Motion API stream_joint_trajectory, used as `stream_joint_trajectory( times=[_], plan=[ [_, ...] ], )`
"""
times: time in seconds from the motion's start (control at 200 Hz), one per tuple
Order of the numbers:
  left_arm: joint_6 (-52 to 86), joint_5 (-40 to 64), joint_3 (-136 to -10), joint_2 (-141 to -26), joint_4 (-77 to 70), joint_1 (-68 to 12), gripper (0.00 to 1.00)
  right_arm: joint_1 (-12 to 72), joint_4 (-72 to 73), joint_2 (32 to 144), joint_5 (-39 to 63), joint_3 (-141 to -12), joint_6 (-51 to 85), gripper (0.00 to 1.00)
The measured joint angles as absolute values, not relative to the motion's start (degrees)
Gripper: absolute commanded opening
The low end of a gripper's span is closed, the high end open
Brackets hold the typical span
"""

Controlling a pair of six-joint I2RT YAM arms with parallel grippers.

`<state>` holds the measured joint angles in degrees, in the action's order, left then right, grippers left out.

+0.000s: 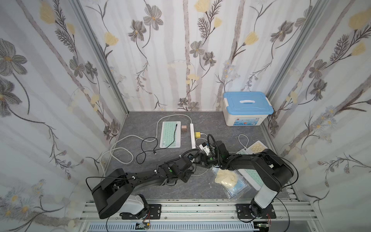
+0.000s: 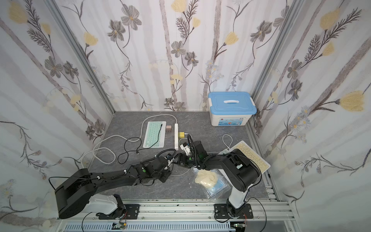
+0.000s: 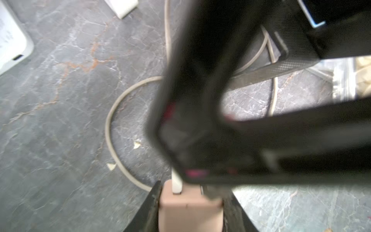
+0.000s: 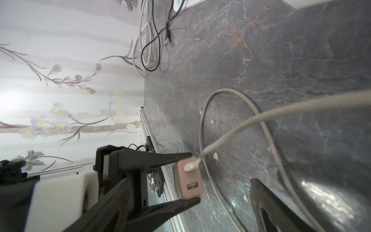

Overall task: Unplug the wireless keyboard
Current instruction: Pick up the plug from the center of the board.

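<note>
The left gripper [image 4: 195,176] is clamped on a pink USB charger [image 4: 186,182], one finger pressed to each narrow side, close to the middle of the grey marbled table [image 1: 180,190]. A white cable [image 4: 301,106] is plugged into one of the charger's ports, and the other port faces the right wrist camera. The right gripper [image 1: 200,160] meets it from the 3 o'clock side with its fingers spread wide, holding nothing. Both fingers seen in its own wrist view stand apart from the charger. Taking 12 o'clock as the back wall, a cream-keyed and a green-keyed wireless keyboard [image 1: 258,147] lie at 3 o'clock, partly under the right arm [image 1: 261,162]. A white lead loops off the green-keyed one's far corner. The arms hide the cable's run, so I cannot tell whether the held cable is that same lead. At 11 o'clock lies a mint-green keyboard [image 1: 170,134] with a black cable [image 1: 175,131] draped across it, the cable's USB plug [image 4: 167,39] loose on the table. Just to its 3 o'clock side are a second pink charger [image 1: 184,128] and a white power strip [image 1: 192,136] with a yellow charger [image 1: 197,134] on it. A blue-lidded storage box [image 1: 248,108] stands at 1 o'clock, and a clear plastic packet [image 1: 226,178] lies at 5 o'clock.
</note>
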<state>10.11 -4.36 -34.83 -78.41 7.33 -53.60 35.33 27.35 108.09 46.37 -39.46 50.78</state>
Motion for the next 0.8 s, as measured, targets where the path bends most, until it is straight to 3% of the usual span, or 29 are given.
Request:
stream_joint_trajectory(
  times=[0.47, 0.799],
  plan=[
    [7.8, 3.8, -36.8, -63.9, 12.2, -39.6, 0.27, 35.4, 24.0, 93.1, 48.0, -38.0, 45.0, 0.92],
    [2.2, 23.0, -46.1, -62.9, 17.9, -34.6, 0.28, 34.9, 23.6, 81.9, 44.4, -38.0, 35.7, 0.88]
  ],
)
